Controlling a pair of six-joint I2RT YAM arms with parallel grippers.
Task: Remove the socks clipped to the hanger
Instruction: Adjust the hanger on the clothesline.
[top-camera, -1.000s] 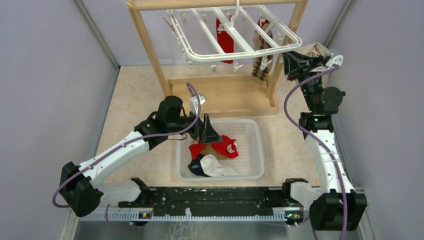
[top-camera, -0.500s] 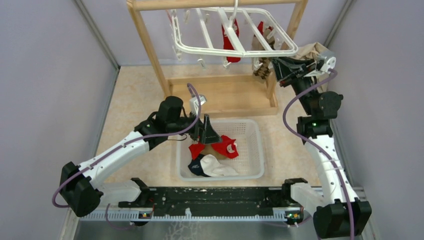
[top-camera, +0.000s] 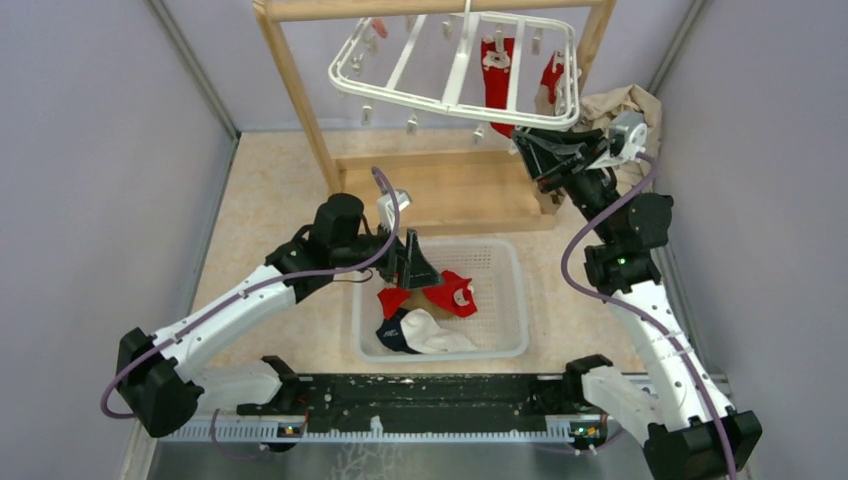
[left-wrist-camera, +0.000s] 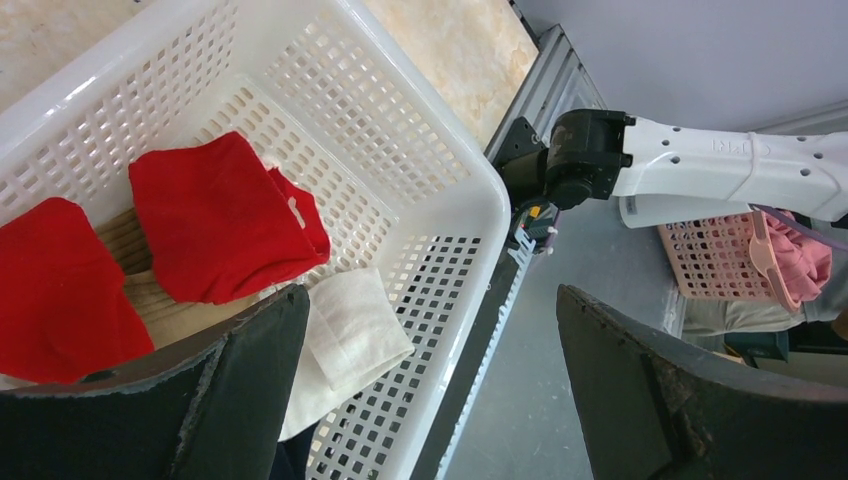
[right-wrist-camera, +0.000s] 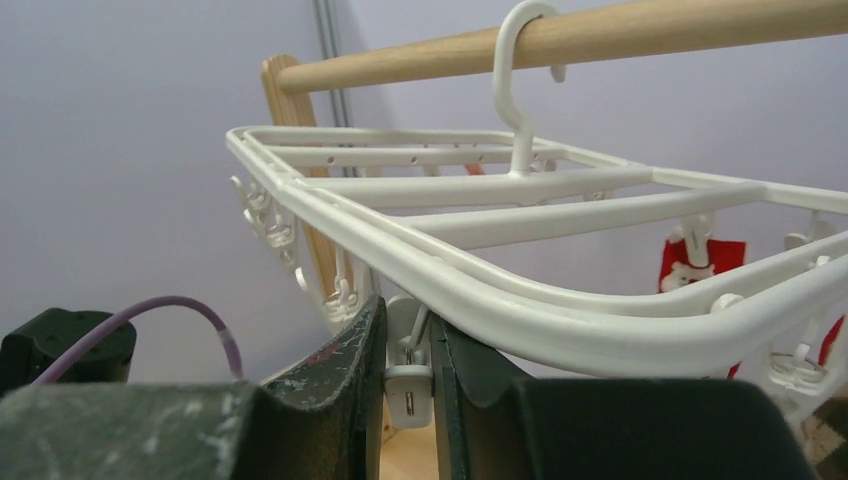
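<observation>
The white hanger hangs tilted from the wooden bar by its hook. Two red socks stay clipped to it, and one shows in the right wrist view. My right gripper is under the hanger's near rim. There my right gripper is shut on a small white dangling clip. My left gripper is open and empty over the white basket. In the basket lie red socks, a cream sock and a navy one. A leopard sock shows at the corner of the right wrist view.
The wooden frame with its base board stands behind the basket. Crumpled tan fabric lies by the frame's right post. Purple walls close both sides. A pink basket shows beyond the table edge.
My right gripper has moved left along the hanger's near edge, and the hanger has swung and tilted with it. The leopard sock seen below that edge now shows only in part. The left arm is still.
</observation>
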